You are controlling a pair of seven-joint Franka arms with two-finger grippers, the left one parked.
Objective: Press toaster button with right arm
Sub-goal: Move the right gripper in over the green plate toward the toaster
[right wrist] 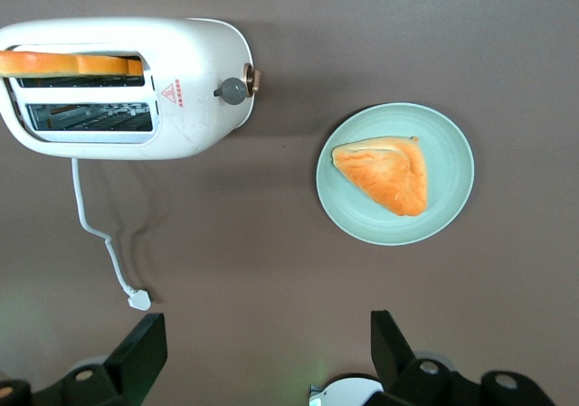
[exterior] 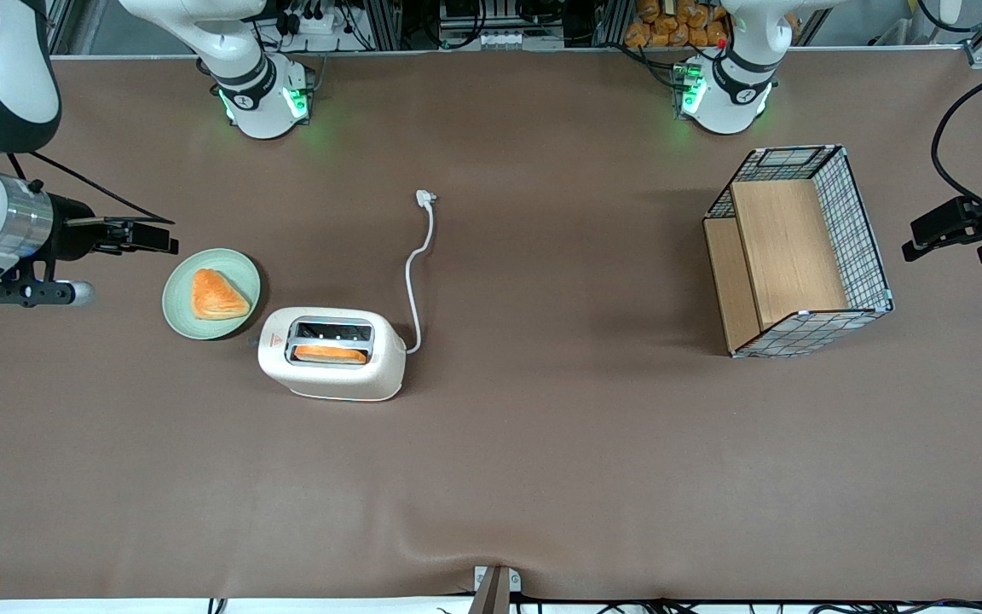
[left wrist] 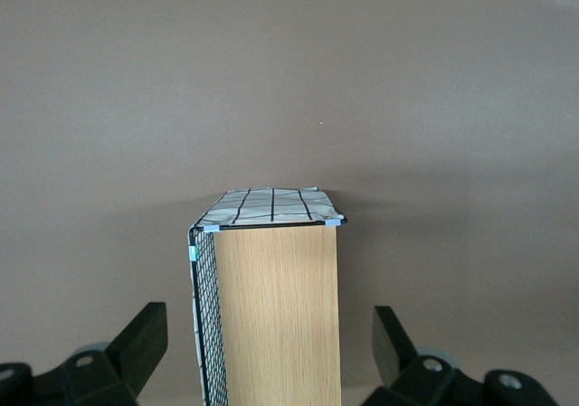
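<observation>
The cream-white toaster [exterior: 333,354] stands on the brown table with a slice of toast in the slot nearer the front camera. It also shows in the right wrist view [right wrist: 127,85]. Its small grey button [right wrist: 232,90] sticks out of the narrow end marked with a red triangle [exterior: 276,339], the end facing the plate. My right arm's gripper [exterior: 146,236] hangs high above the table toward the working arm's end, beside the plate and well apart from the toaster. It is open and empty, its fingers [right wrist: 136,356] wide apart over bare table.
A pale green plate [exterior: 211,293] with a triangular pastry [exterior: 216,295] lies beside the toaster's button end. The white cord and plug [exterior: 425,199] trail away from the toaster, farther from the front camera. A wire-and-wood basket [exterior: 798,250] stands toward the parked arm's end.
</observation>
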